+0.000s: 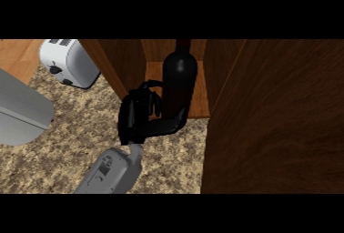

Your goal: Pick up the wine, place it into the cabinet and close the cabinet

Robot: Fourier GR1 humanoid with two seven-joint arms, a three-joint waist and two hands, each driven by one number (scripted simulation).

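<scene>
Left hand [139, 117]: fingers and thumb curled round the lower part of the wine [180, 68], which sits just to the hand's right, touching it. Bottle dark, neck toward the view's top, inside the open cabinet [128, 63] above its pale floor. Cabinet door [275, 118] stands open at right. Toaster [67, 61] on the counter [67, 154], well left.

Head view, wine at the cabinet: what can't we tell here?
Base of the wine bottle: hidden by the left hand curled round it; standing on the shelf or not, cannot tell.
Bottle's top: cut off by the view's upper edge.
Right hand: out of view.
</scene>
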